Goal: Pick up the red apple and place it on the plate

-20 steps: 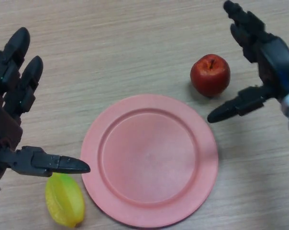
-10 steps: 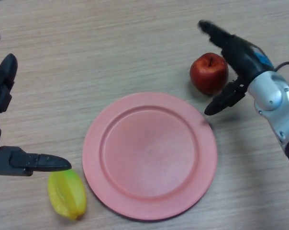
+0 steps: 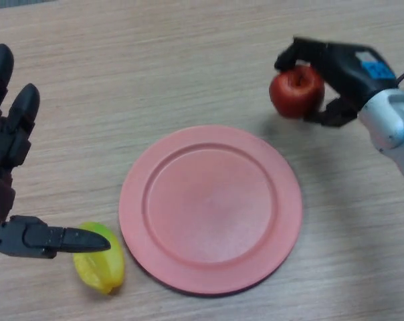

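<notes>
The red apple point(image 3: 295, 93) is up at the right, beyond the far right rim of the pink plate point(image 3: 211, 208). My right hand point(image 3: 338, 70) is wrapped round it, fingers curled over its far top and thumb under its near right side. The apple looks slightly raised off the wood, though I cannot be sure. The plate lies flat in the middle with nothing on it. My left hand point(image 3: 8, 174) hovers at the left edge, fingers straight and thumb pointing right, holding nothing.
A yellow star fruit point(image 3: 100, 259) lies by the plate's near left rim, just under my left thumb. The wooden table point(image 3: 155, 73) stretches away bare behind the plate.
My right hand has closed from an open pose beside the apple onto the apple itself. The apple has shifted slightly up and right. The left hand drifted a little.
</notes>
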`<action>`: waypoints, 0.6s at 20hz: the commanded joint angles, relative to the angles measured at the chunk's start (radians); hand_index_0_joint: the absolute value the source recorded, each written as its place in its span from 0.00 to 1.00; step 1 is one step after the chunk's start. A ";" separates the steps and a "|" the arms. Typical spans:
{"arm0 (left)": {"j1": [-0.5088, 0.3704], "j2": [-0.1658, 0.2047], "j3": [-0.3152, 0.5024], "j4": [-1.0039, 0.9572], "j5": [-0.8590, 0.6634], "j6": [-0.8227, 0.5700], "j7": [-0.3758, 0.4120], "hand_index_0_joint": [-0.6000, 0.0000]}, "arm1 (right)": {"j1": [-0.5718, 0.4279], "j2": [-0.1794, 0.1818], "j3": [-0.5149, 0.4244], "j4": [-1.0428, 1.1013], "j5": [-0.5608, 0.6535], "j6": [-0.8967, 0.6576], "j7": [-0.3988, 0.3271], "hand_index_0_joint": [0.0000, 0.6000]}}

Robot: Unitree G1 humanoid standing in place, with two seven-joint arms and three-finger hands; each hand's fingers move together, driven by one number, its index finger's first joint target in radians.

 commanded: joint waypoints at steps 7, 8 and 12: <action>-0.021 0.024 0.041 -0.041 0.007 -0.133 -0.008 1.00 | 0.394 0.150 0.034 -0.815 0.131 0.040 0.286 1.00; -0.023 0.025 0.042 -0.039 0.007 -0.131 -0.010 1.00 | 0.407 0.159 0.057 -0.816 0.096 0.022 0.270 1.00; -0.029 0.031 0.053 -0.041 0.007 -0.121 -0.009 1.00 | 0.494 0.177 0.167 -0.860 0.012 0.117 0.308 1.00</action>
